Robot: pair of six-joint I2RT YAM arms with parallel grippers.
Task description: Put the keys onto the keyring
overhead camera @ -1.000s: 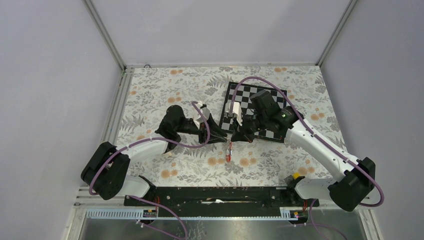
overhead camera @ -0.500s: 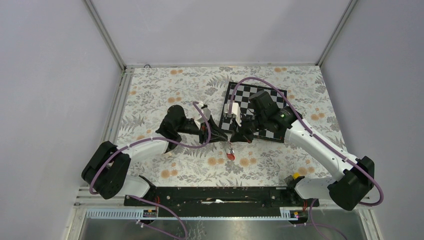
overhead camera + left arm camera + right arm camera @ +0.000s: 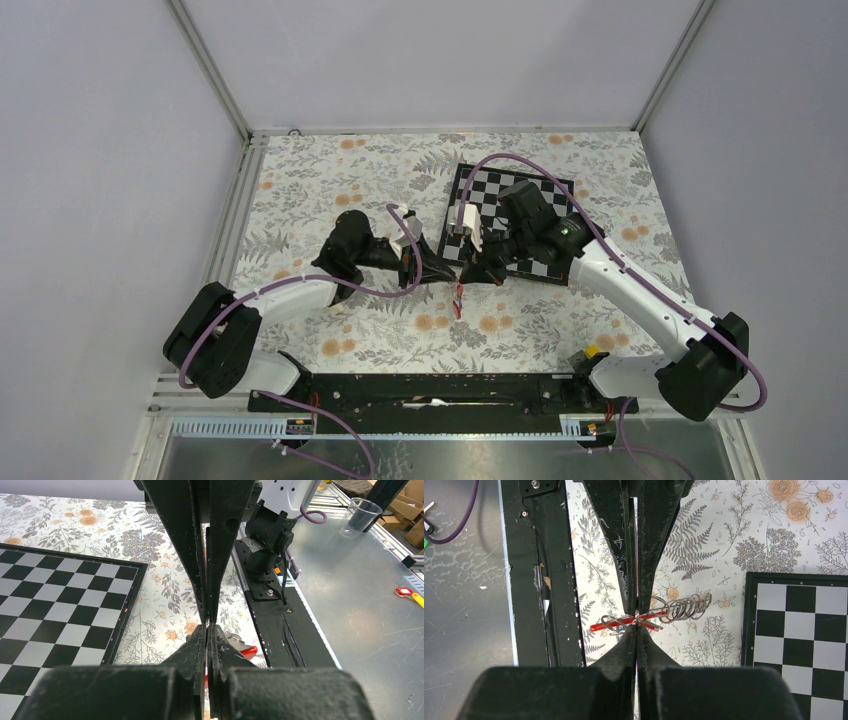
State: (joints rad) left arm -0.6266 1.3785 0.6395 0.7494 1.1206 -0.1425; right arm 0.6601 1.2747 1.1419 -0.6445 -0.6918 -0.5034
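Note:
My left gripper and right gripper meet tip to tip above the flowered cloth, both shut. In the right wrist view the right gripper pinches a thin wire ring of the keyring, a bunch of metal rings. A red key tag hangs edge-on at the same point. In the left wrist view the left gripper is shut at that spot, with the red tag and a silver piece just to its right. From above, the red key dangles below the tips. A bit of a blue key shows.
The black-and-white chessboard lies behind and right of the grippers, partly under the right arm, and shows in the left wrist view and the right wrist view. A black rail runs along the near edge. A clear cup stands off the cloth.
Both grippers stay pressed together in nearly the same place. The hanging red key has swung and turned, from a broad face half a second ago back to a thin vertical line.

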